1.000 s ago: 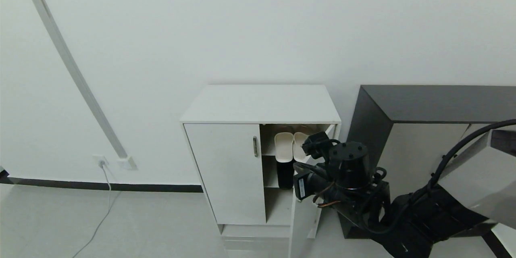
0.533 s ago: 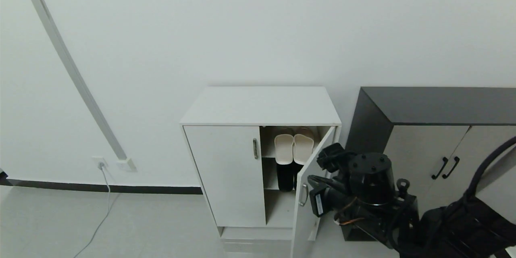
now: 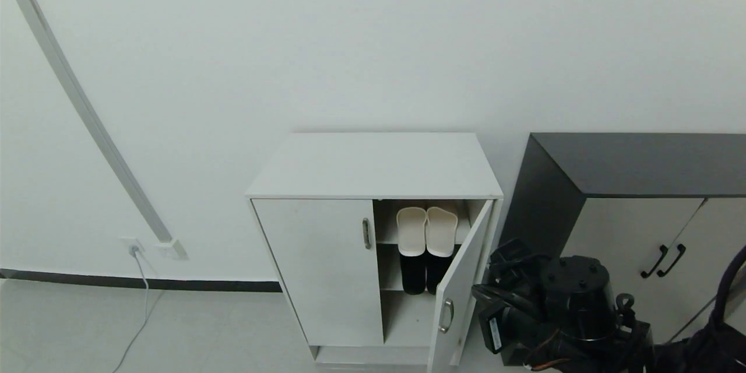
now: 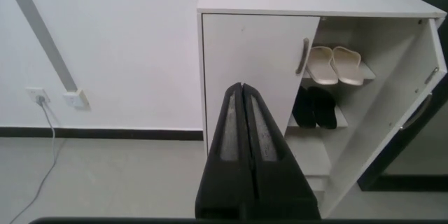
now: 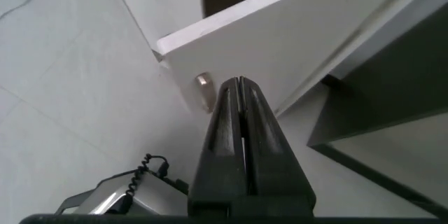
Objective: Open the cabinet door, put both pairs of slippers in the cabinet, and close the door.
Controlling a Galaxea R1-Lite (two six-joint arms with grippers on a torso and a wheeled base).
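**Closing the door is what remains**

Head view: the cabinet (image 3: 373,166) stands against the wall (image 3: 373,41), its left door (image 3: 317,268) shut and its right door (image 3: 463,268) ajar. The white slippers (image 3: 426,230) lie on the upper shelf and the black slippers (image 3: 422,271) on the shelf below, so I judge both pairs are stored.

Left wrist view: the left end effector (image 4: 242,87) is clenched and empty, well apart from the cabinet.

Right wrist view: the right end effector (image 5: 241,82) is also clenched on nothing, its tip just beside the door handle (image 5: 204,87) at the right door's outer face; whether it touches, I cannot tell.

What could go wrong: the closed tip may slide on the smooth panel or hook the handle, and the push would be lost. If a slipper end passes the shelf edge, the door may stop on it. No brand or writing can be read on the cabinet or slippers.
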